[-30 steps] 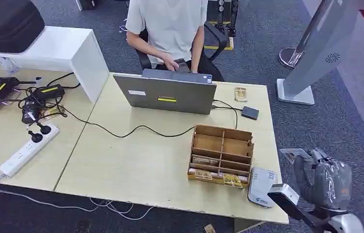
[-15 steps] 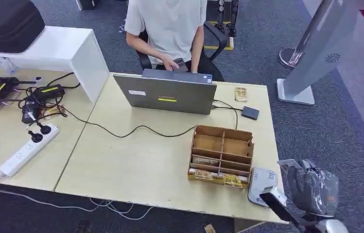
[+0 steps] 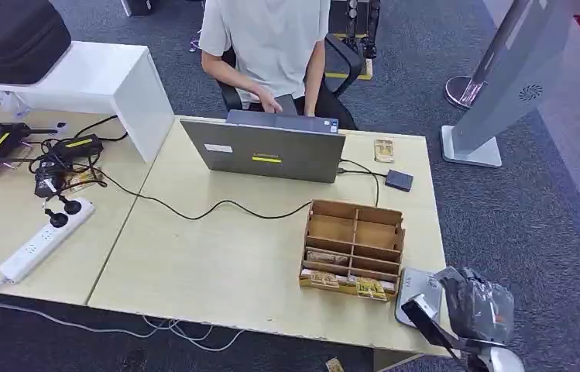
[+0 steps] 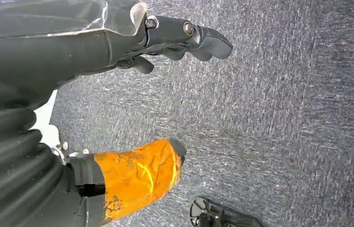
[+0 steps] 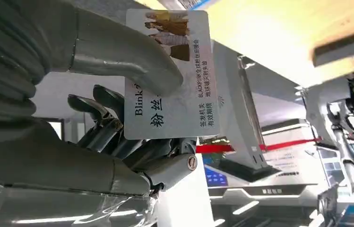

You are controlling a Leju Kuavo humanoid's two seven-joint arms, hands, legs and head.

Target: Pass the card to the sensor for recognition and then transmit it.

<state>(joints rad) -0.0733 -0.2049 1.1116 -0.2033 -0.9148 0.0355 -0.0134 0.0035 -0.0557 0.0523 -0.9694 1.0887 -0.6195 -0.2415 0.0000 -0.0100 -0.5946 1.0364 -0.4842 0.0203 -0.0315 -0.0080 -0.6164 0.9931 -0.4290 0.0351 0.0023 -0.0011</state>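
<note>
Desk (image 3: 232, 263): at 5 o'clock, right hand (image 3: 476, 306) pinches card (image 5: 175, 75) above sensor (image 3: 418, 288); left hand (image 4: 118, 94) fingers apart, empty.

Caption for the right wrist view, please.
Right robot hand pinches a printed card between thumb and fingers, near the light wooden table.

A pale card (image 5: 175, 75), printed with a small picture at one end and dark lettering along its face, is sitting pinched between the thumb and fingers of the right hand (image 5: 132, 118). The white sensor (image 3: 418, 288) is lying flat at the table's front right corner, just beside the hand (image 3: 476, 306) holding the card.
</note>
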